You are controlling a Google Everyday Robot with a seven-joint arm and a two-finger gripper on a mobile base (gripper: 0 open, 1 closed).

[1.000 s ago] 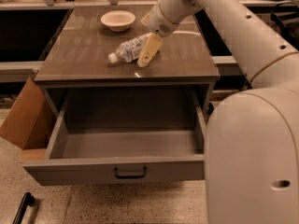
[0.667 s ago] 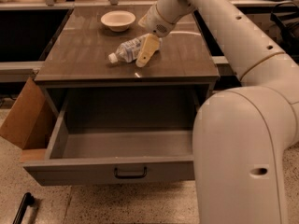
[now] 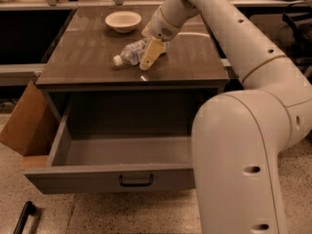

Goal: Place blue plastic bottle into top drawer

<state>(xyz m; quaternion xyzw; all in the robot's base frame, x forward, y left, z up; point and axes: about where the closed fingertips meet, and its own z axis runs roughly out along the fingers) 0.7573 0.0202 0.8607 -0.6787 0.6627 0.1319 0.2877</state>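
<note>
Our gripper (image 3: 151,56) is at the blue plastic bottle (image 3: 130,53), which lies on the tabletop (image 3: 195,62), cap toward 8 o'clock; we cannot tell its grip. A loose hold could let the round bottle roll, missing the top drawer (image 3: 87,178) at 6 o'clock

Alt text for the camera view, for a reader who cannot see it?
The robot's gripper is at the blue plastic bottle, which lies on its side on the cabinet top. Below, the top drawer stands open; a cream bowl sits behind the bottle.
</note>
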